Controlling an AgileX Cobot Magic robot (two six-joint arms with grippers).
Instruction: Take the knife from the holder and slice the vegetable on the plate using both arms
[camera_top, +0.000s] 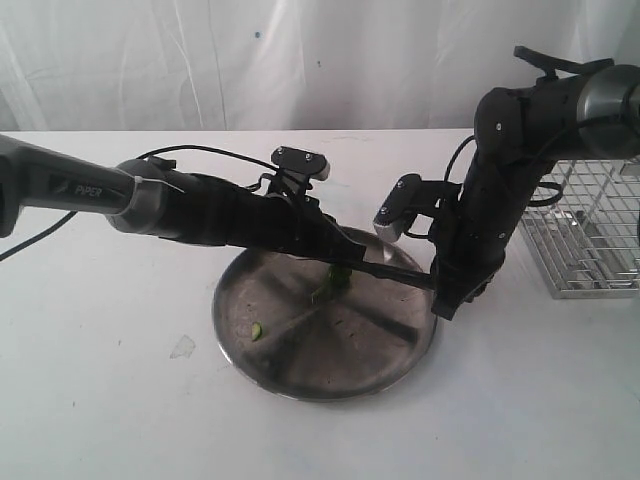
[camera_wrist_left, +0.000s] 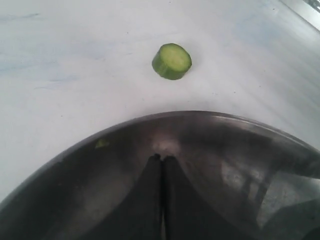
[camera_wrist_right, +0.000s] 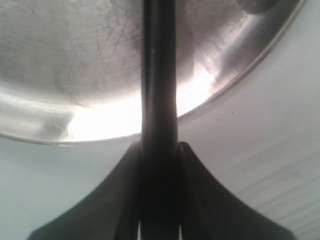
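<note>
The black-handled kitchen knife with a dark pointed blade (camera_top: 392, 270) is already out of the boxy silver wire-grid holder (camera_top: 585, 232), which stands on the white table (camera_top: 100, 380) to the right of the plate, so the first part of the task looks done. The right gripper (camera_wrist_right: 159, 150) is clamped on the knife's handle, its two black fingers pressed against either side, and the blade reaches out over the round shallow steel plate (camera_top: 300, 380) toward the small dark green cucumber piece (camera_top: 335, 282) lying near the plate's centre. The left gripper (camera_wrist_left: 162, 159) hangs low over the plate with its fingers drawn together, nothing visible between them; in the exterior view it sits just beside the cucumber, though contact cannot be confirmed. A round green slice (camera_wrist_left: 172, 61) lies on the table beyond the rim and another small piece (camera_top: 256, 330) on the plate, suggesting cutting is under way, with more of the cucumber left to slice.
</note>
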